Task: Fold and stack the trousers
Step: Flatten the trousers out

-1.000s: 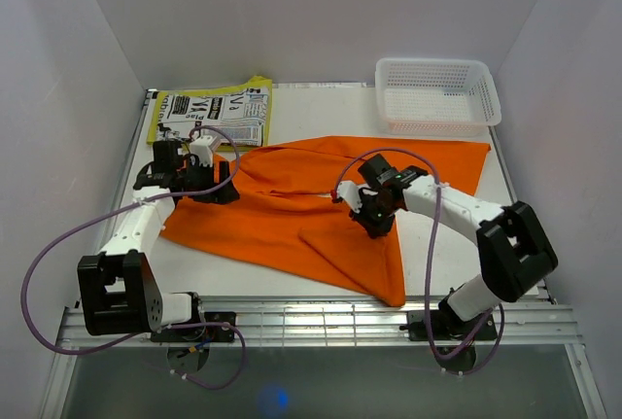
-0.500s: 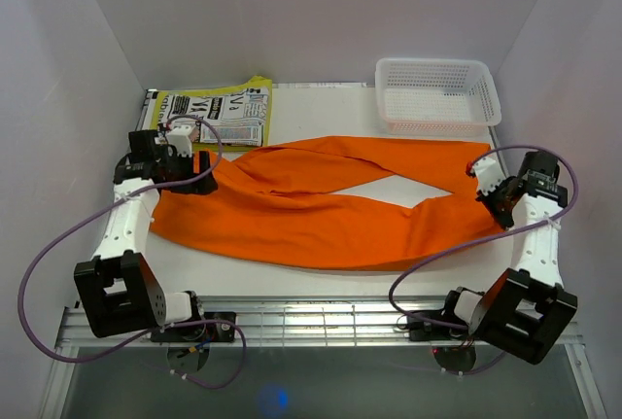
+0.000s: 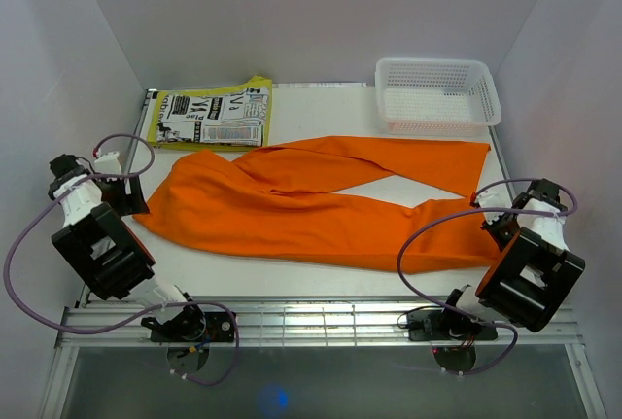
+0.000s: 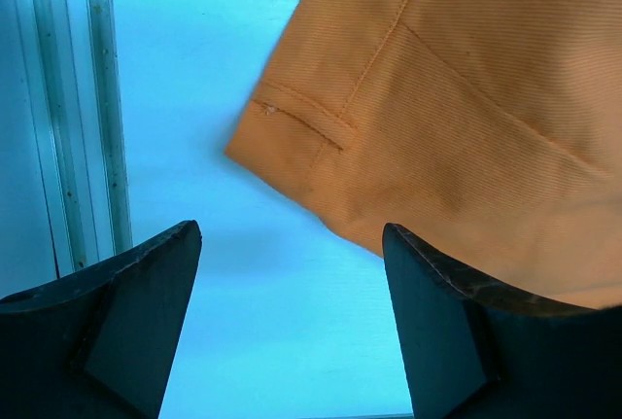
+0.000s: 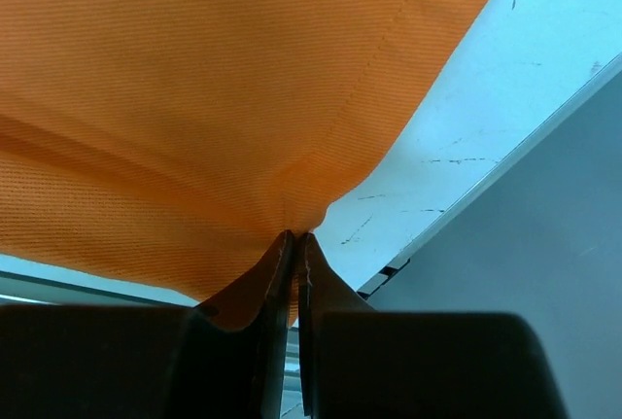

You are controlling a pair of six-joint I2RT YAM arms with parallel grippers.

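trousers, left wrist view: only one hemmed corner shows; the rest runs off the top and right edges.
trousers, right wrist view: cut off at the top and left; the pinched bit is hidden between the right fingers.
left fingers: bases cut off by the bottom edge.
top view, fingers: too small to tell how they stand.
printed packet: lettering too small to read.

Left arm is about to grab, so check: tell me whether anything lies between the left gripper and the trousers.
Nothing visible does. The left gripper is open, with only bare table between it and the near corner of the trousers. The magazine lies farther back, off that line.
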